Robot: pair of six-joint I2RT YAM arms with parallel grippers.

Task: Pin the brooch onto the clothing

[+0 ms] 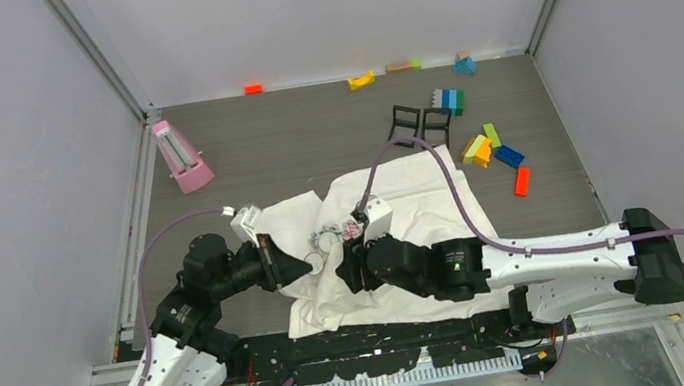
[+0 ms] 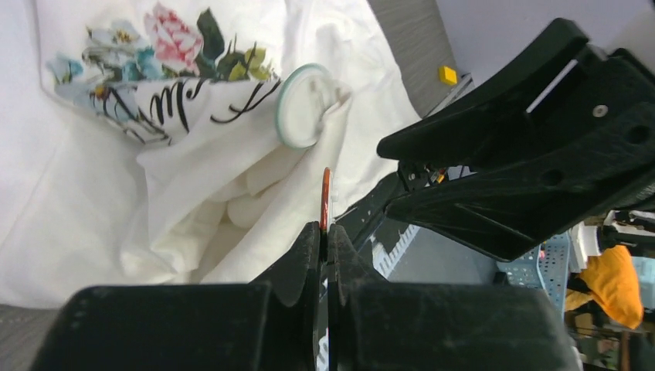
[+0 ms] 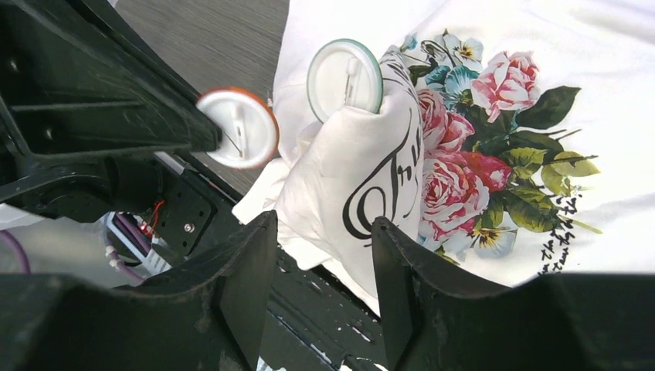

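— Where's the brooch (image 3: 237, 127)?
— Clenched edge-on in my left tool (image 2: 325, 229), sticking out toward the clothing (image 3: 618, 116), which lies bunched on the table (image 1: 310, 137).
— And the target?
— A raised fold (image 3: 355, 170) just ahead of it. My right tool (image 3: 322, 224) straddles that fold from the opposite side; gripping or slack, I can't tell.

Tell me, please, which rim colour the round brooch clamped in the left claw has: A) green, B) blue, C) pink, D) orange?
D: the left claw is shut on the orange-rimmed brooch, seen edge-on from its own wrist; the green-rimmed brooch sits at the bunched fold of the T-shirt.
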